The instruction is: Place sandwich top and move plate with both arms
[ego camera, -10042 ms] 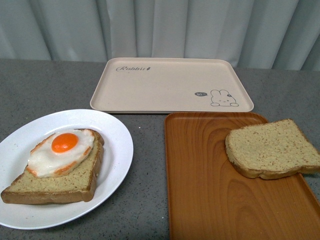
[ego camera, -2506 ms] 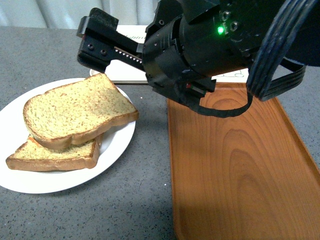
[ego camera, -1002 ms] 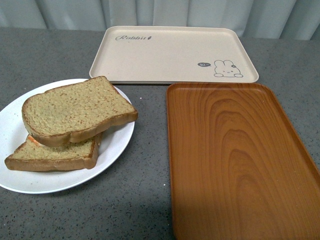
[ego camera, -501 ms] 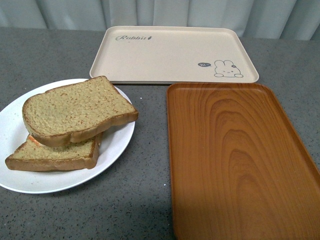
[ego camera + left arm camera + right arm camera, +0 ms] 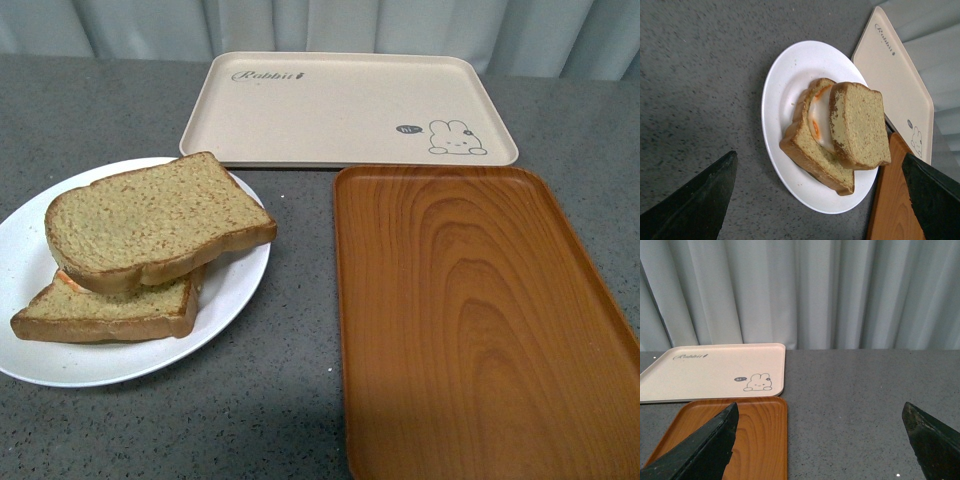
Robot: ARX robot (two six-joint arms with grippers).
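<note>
On plate (image 5: pixel 25 255), sandwich top (image 5: pixel 150 225), beyond left hand (image 5: pixel 819 154)

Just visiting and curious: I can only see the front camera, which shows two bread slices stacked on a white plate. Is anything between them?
Observer: Yes. The left wrist view shows a fried egg between the tan speckled top slice and the lower brown-crusted slice on the round white plate.
Operator: Where are the robot's hands? I see none.
Observer: The left hand is open, holding nothing, aimed toward the plate.
Operator: And the other?
Observer: The right hand is open and empty too, facing the beige rabbit tray and orange wood-grain tray.
</note>
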